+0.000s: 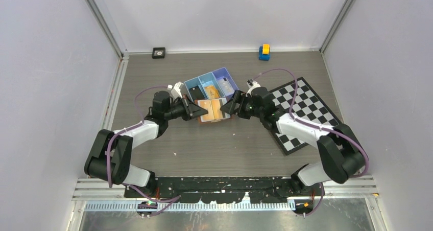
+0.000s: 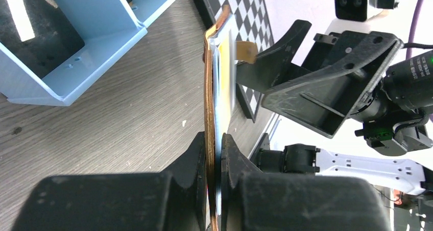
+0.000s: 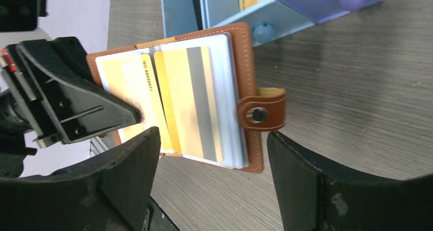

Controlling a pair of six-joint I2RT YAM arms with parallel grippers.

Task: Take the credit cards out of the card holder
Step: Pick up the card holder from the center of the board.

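The brown card holder (image 1: 214, 110) is held open above the table, in front of the blue tray. My left gripper (image 1: 196, 110) is shut on its left edge; in the left wrist view (image 2: 215, 149) the holder (image 2: 208, 88) shows edge-on between the fingers. In the right wrist view the holder (image 3: 246, 57) faces the camera, strap clasp hanging at its right. An orange credit card (image 3: 186, 103) with a grey stripe sits in its clear sleeves, a paler card (image 3: 127, 80) beside it. My right gripper (image 3: 212, 144) is open and empty just short of the holder's right edge (image 1: 228, 107).
A blue three-compartment tray (image 1: 193, 84) stands behind the holder, with an orange card (image 1: 212, 91) in its middle compartment. A chequered board (image 1: 301, 113) lies at the right under my right arm. A small yellow-and-blue toy (image 1: 264, 52) and a black object (image 1: 159, 52) sit at the back wall.
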